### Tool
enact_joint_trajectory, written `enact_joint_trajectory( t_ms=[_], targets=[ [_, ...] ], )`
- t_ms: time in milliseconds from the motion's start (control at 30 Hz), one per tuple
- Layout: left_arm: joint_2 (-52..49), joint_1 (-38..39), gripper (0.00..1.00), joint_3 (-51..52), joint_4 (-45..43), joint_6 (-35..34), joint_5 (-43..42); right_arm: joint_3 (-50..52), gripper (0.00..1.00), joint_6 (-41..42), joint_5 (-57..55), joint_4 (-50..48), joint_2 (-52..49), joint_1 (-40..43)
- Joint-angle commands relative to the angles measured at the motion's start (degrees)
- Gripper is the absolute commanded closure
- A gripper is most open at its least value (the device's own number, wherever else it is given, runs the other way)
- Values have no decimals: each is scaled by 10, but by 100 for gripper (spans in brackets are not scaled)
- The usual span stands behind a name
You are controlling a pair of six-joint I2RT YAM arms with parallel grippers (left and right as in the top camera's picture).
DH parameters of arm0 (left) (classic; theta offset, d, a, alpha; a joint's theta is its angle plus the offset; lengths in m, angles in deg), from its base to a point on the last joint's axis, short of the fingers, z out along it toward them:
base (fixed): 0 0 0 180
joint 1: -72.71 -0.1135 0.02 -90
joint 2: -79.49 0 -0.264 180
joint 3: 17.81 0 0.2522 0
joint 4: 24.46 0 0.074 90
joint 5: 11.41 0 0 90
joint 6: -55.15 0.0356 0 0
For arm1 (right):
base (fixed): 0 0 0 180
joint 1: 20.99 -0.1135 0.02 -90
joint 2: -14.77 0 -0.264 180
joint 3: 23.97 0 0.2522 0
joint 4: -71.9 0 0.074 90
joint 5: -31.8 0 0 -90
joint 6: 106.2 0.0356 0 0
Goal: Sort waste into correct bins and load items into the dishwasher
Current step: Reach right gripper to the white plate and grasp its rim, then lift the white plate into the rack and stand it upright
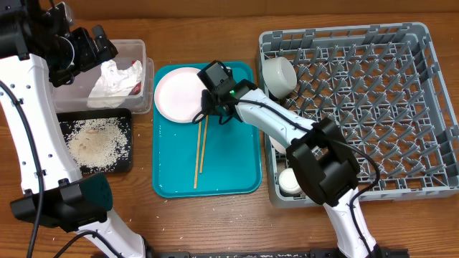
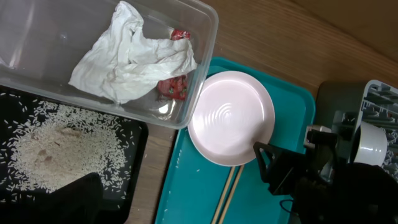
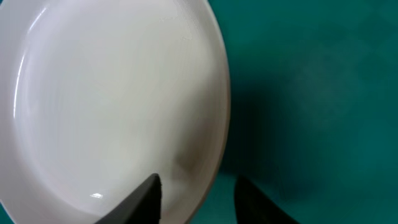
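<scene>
The waste (image 2: pixel 130 56) is binned and a white bowl (image 1: pixel 278 75) sits in the grey plastic rack (image 1: pixel 373 93), leaving the pink round plate (image 1: pixel 178 94) and thin wooden chopsticks (image 1: pixel 199 154), the right hand (image 3: pixel 198 198) part-open astride the plate's rim.

1. A teal serving tray (image 1: pixel 215 172) carries a pale pink plate (image 1: pixel 178 94), faint concentric rings at its centre, and two light-wood chopsticks (image 1: pixel 199 150).
2. A clear tub (image 1: pixel 133 50) shows a white napkin (image 1: pixel 115 80) and a red wrapper (image 2: pixel 177 87).
3. Whitish grains (image 1: pixel 93 143) speckle a black tray (image 1: pixel 122 161).
4. A grey rack (image 1: pixel 401 107), its floor a criss-cross lattice, frames a white bowl (image 1: pixel 278 75) and a white cup (image 1: pixel 290 183).
5. The left arm (image 1: pixel 29 115) and the right arm (image 1: pixel 272 122) are white with black joints; a green light (image 1: pixel 232 92) glows on the right.
6. The table (image 1: pixel 201 222) is brown, wood-grained.
</scene>
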Motion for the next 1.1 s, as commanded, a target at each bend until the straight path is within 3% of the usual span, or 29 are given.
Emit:
enact_joint_trajectory(
  t_ms=[0, 333, 500, 567, 833, 1067],
  targets=[
    [3, 8, 0, -6, -1, 9, -3, 1, 68, 4, 7, -4, -10, 2],
    [3, 8, 0, -6, -1, 9, -3, 2, 87, 15, 1, 2, -19, 2],
    [3, 8, 0, -6, -1, 9, -3, 2, 90, 17, 1, 15, -19, 2],
    [3, 8, 0, -6, -1, 9, -3, 2, 96, 17, 1, 18, -19, 2],
    [3, 8, 0, -6, -1, 9, -3, -31, 96, 7, 1, 42, -7, 5],
    [3, 8, 0, -6, -1, 9, -3, -103, 96, -52, -6, 95, 67, 26]
  ],
)
